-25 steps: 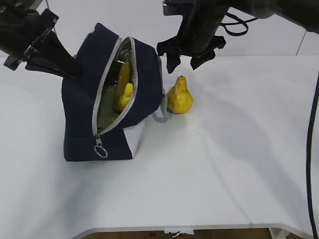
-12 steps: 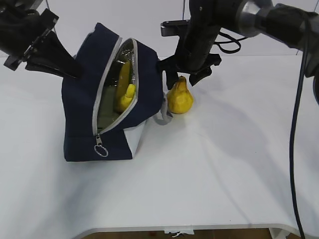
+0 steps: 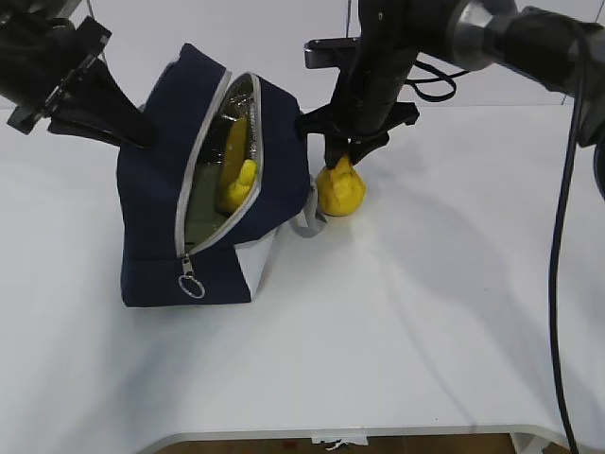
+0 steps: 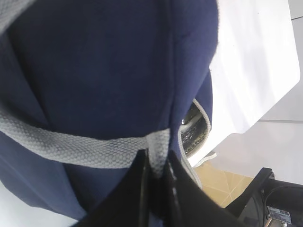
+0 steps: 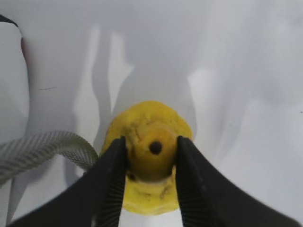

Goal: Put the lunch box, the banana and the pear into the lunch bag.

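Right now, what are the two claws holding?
Left gripper: shut on the lunch bag's grey handle.
Right gripper: closed around the pear neck.

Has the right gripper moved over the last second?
Yes. The right gripper has dropped from above the pear onto its neck; the pear stands unmoved beside the lunch bag.

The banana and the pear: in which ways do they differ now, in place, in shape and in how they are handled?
The banana stands inside the open lunch bag; the pear stands upright on the table beside the bag. The banana is long; the pear is short, with a bulbous base. No gripper touches the banana; the right gripper has its fingers against the pear's neck. Both are yellow.
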